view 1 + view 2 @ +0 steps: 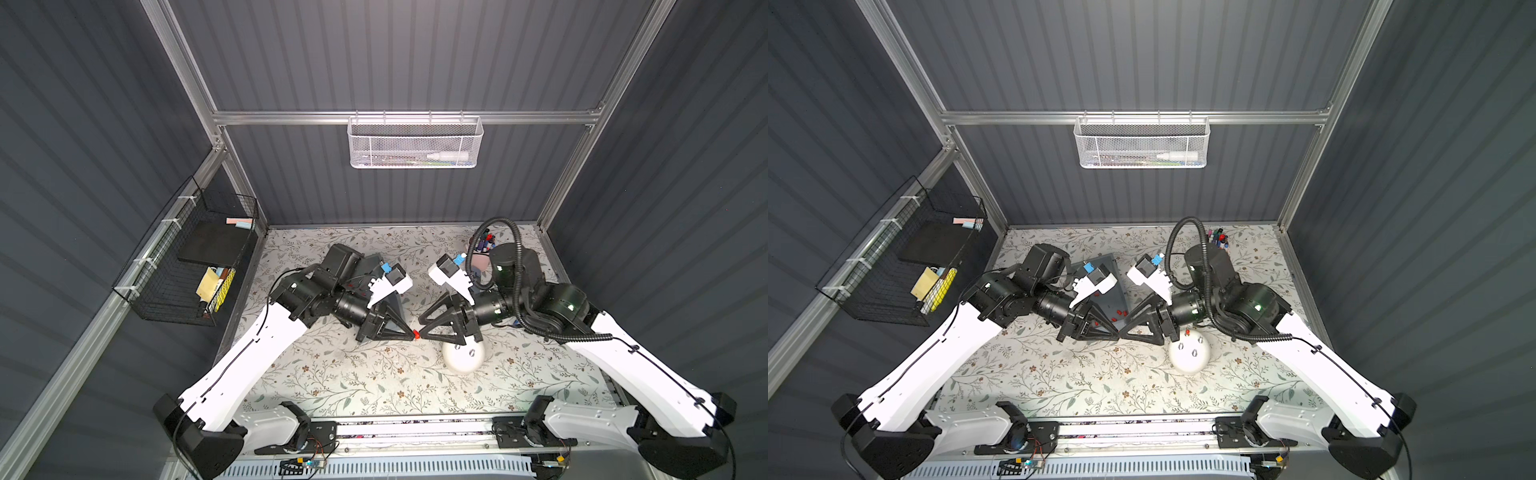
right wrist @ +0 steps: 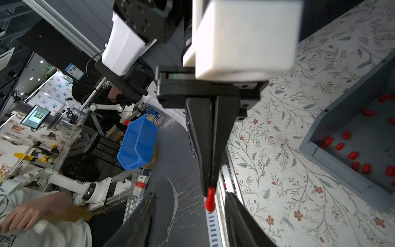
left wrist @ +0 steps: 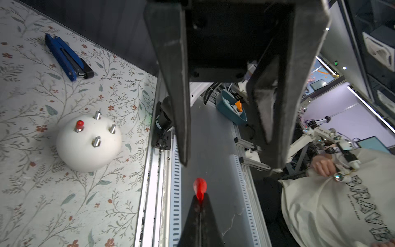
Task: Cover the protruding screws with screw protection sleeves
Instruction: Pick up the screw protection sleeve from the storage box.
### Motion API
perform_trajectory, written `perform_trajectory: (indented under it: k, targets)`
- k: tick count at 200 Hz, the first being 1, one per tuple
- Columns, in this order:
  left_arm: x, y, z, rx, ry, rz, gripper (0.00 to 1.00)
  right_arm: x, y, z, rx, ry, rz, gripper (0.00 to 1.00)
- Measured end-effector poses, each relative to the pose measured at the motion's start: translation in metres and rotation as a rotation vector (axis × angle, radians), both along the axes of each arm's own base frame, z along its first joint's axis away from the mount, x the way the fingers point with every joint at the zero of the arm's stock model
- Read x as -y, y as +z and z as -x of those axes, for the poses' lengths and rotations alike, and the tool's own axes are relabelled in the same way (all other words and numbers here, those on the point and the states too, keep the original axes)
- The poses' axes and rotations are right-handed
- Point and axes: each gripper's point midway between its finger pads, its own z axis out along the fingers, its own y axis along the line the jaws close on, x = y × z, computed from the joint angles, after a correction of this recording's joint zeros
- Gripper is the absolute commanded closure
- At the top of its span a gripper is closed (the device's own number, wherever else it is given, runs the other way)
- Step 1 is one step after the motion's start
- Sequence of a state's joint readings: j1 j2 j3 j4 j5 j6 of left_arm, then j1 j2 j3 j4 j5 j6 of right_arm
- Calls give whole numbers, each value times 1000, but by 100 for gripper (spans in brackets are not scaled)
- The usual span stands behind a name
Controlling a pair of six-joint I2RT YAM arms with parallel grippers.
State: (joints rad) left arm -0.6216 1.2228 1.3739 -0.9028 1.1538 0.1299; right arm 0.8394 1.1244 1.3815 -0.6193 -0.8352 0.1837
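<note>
Midair over mat [image 1: 353,374]: left gripper [image 2: 210,181] clamps red sleeve [image 3: 199,188]; right gripper [image 3: 230,165] open around it. Handover, by the look; right must draw away next.

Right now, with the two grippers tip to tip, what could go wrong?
The left gripper pinches the red sleeve only by its end, so it might slip and drop. The sleeve sits nearer one finger of the open right gripper; drawing away could knock it askew.

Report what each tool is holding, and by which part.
The left tool pinches a red sleeve by one end, the rest sticking out past its tips. The right tool stands open, holding nothing.
</note>
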Motion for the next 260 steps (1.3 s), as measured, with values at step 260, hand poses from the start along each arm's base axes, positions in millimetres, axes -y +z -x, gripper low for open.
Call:
perform_trajectory:
  k: [260]
  targets:
    - [-7,107,-51,482,422,534,100,-5,80,-53,338,-290,-440,64]
